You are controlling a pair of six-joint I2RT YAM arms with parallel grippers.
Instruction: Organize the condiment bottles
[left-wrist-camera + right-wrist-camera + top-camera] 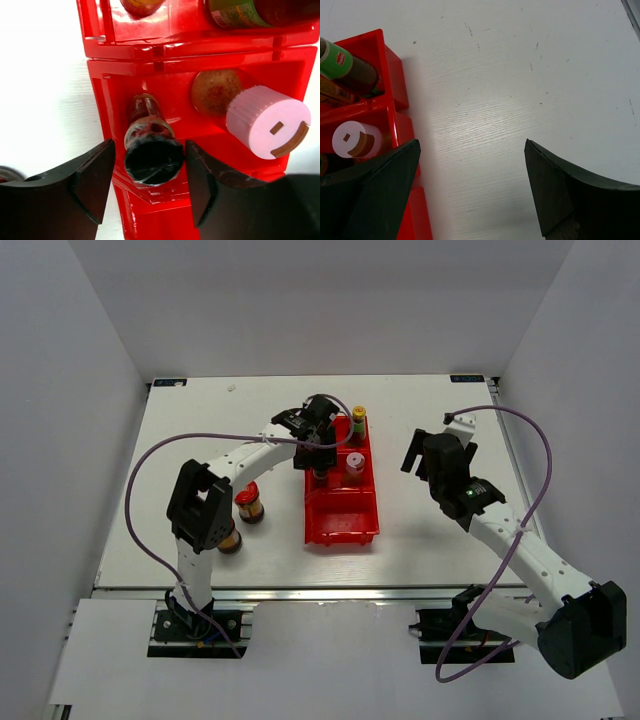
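Note:
My left gripper (pixel 318 445) hovers over the red tray's (pixel 340 525) middle compartment, open, with its jaws either side of a small dark-capped bottle (pixel 152 159) standing there. The right finger is almost touching the cap and the left finger stands a little off it. A pink-capped bottle (pixel 267 127) stands beside it in the same compartment. The slim green-labelled, yellow-capped bottle (pixel 358 420) and another small bottle (pixel 142 5) are in the back compartment. A red-lidded dark jar (pixel 248 503) stands on the table left of the tray. A second jar (pixel 230 538) is partly hidden by my left arm. My right gripper (pixel 432 445) is open and empty.
The tray's front compartment holds nothing. In the right wrist view, my right gripper (pixel 472 150) is over bare white table just right of the tray (pixel 395 65). A purple cable loops from each arm. White walls enclose the table.

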